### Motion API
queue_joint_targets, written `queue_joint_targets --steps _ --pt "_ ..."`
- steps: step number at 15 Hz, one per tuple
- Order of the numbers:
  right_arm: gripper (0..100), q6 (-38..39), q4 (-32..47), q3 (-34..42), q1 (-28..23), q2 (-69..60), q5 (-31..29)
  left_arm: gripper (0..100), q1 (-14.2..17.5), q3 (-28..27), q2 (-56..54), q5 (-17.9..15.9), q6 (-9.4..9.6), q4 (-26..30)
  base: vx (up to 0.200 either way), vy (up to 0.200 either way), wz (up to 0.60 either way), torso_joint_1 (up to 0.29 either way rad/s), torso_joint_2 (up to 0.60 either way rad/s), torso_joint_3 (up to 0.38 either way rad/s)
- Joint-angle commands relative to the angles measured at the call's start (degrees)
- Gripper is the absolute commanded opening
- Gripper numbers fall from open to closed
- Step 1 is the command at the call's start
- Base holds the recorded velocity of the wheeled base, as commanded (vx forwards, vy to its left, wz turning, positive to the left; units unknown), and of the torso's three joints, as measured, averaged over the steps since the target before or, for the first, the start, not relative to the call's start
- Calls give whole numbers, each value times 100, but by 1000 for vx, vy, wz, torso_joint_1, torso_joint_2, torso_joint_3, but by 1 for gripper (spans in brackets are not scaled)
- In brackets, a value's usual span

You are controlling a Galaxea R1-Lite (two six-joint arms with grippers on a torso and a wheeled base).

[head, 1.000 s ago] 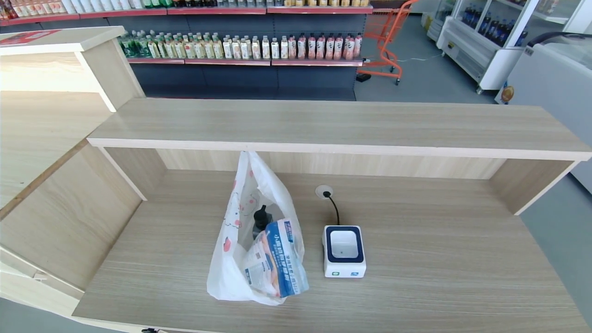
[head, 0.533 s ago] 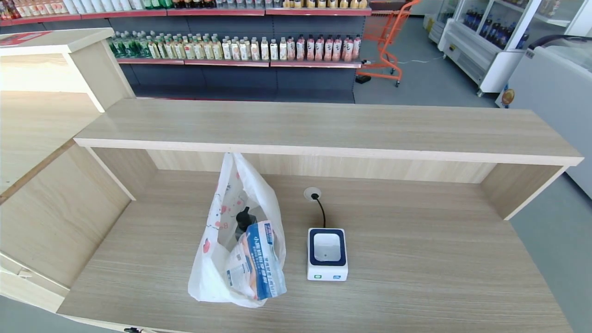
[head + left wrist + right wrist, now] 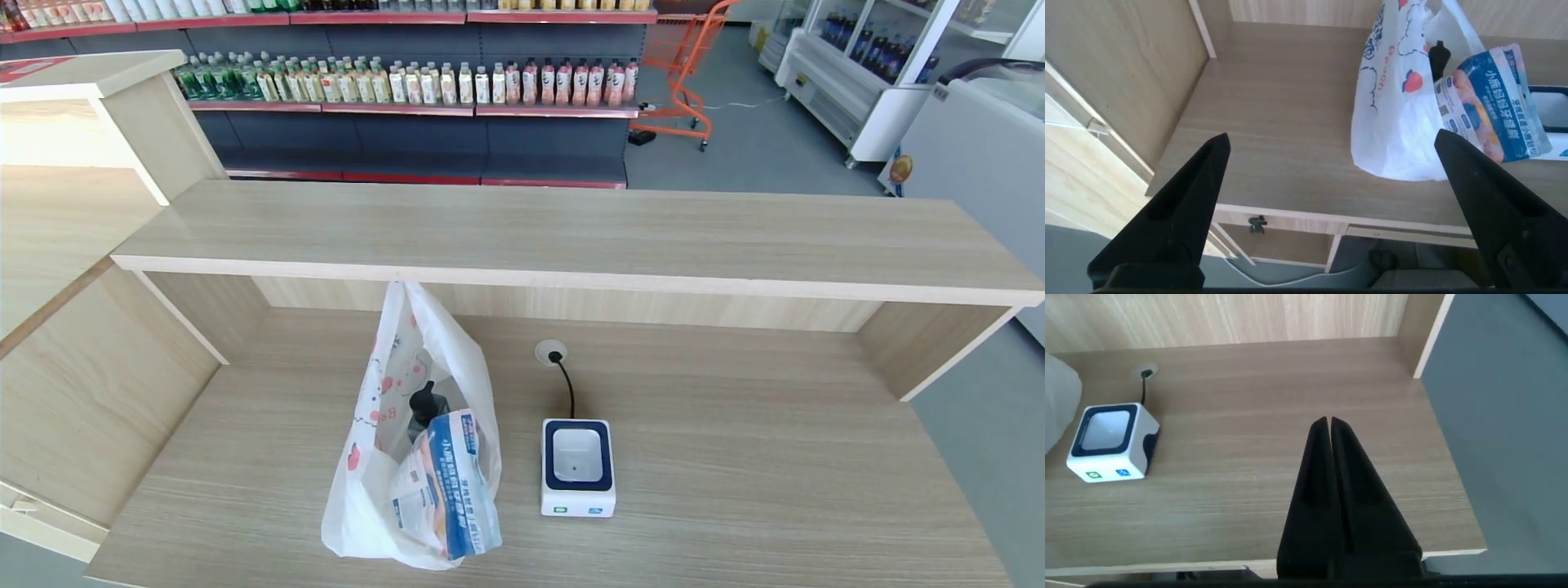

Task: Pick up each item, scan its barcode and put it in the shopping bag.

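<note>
A white shopping bag (image 3: 384, 457) with red fruit prints stands on the counter (image 3: 735, 490), its top standing free in front of the upper shelf. Inside it lean a blue and orange packet (image 3: 449, 490) and a black-capped bottle (image 3: 426, 404). The white barcode scanner (image 3: 577, 468) with a dark blue rim sits just right of the bag. My left gripper (image 3: 1331, 155) hangs open above the counter's near left edge, back from the bag (image 3: 1396, 106) and packet (image 3: 1490, 102). My right gripper (image 3: 1328, 425) is shut and holds nothing, over the counter's right part, well away from the scanner (image 3: 1110, 441).
A cable (image 3: 565, 384) runs from the scanner to a round port (image 3: 551, 352) in the counter. A raised shelf (image 3: 571, 237) spans the back, with side panels at both ends. Store shelves of bottles (image 3: 408, 82), an orange cart (image 3: 682, 73) and freezers stand beyond.
The head camera has shifted, so the bag and scanner sit lower and further left in the picture. Nothing on the counter has moved.
</note>
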Motion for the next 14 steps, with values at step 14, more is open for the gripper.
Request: queue_joint_targets --steps 14 --pt "0 15 262 0 2 11 180 100 1 0 -2 2 0 0 0 0 0 0 0 0"
